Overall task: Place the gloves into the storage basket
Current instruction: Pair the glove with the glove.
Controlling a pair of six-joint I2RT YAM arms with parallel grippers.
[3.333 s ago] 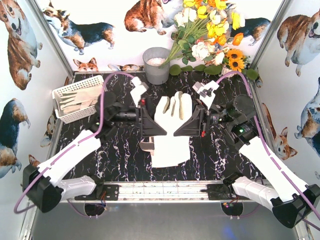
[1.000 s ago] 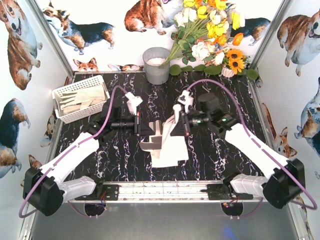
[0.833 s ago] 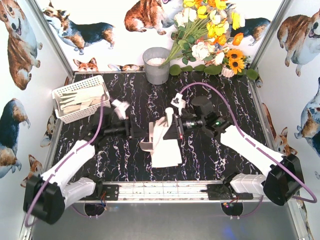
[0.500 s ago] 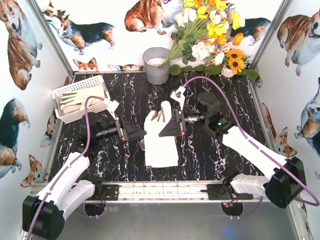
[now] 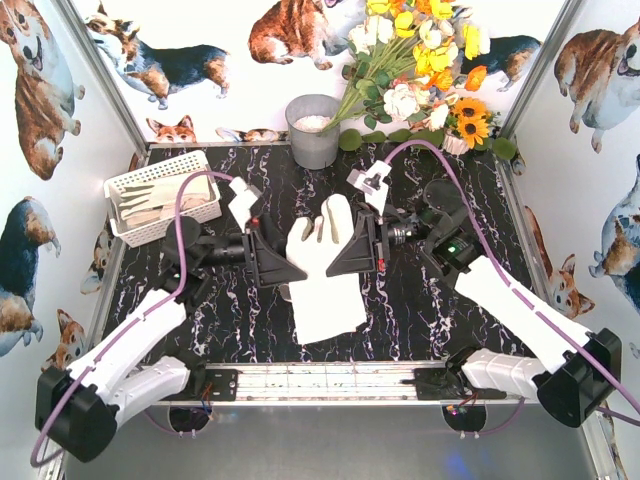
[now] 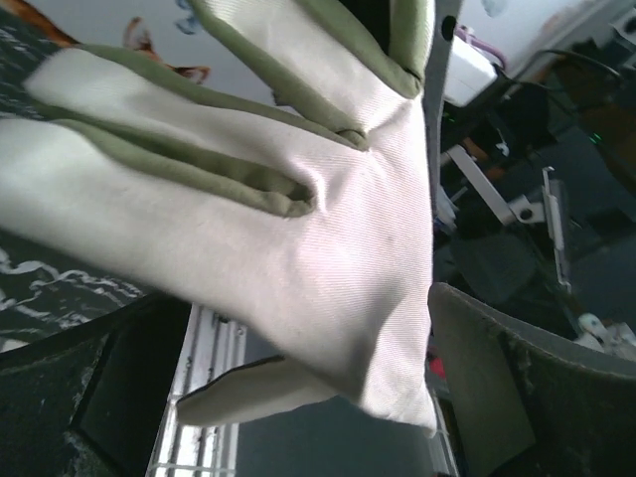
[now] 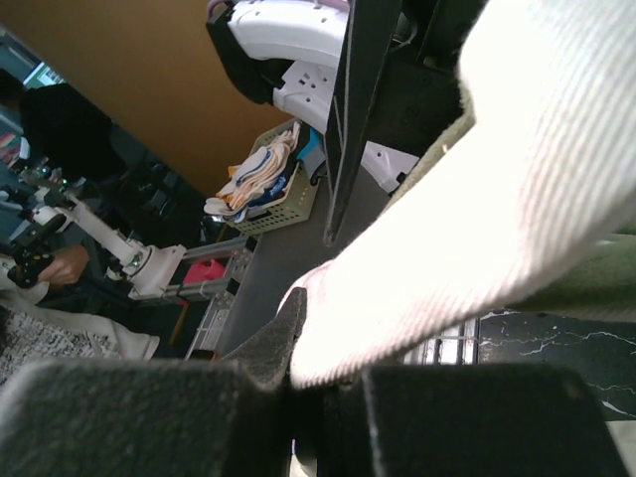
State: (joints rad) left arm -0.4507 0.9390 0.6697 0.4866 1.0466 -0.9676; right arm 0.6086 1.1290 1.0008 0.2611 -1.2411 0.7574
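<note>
We see the right claw (image 5: pixel 348 252) clenched on the cream-white fabric glove (image 5: pixel 322 285). The left claw (image 5: pixel 283 262) gapes, released, just beside it. The white perforated plastic basket (image 5: pixel 157 170) sits well apart beyond the left claw, on the black marbled bench (image 5: pixel 420 310).

You have white walls (image 5: pixel 85 230) printed with corgis on three sides, a black marbled table (image 5: pixel 410 310), and a grey bucket (image 5: pixel 313 130) beside flowers (image 5: pixel 420 60) at the back.
</note>
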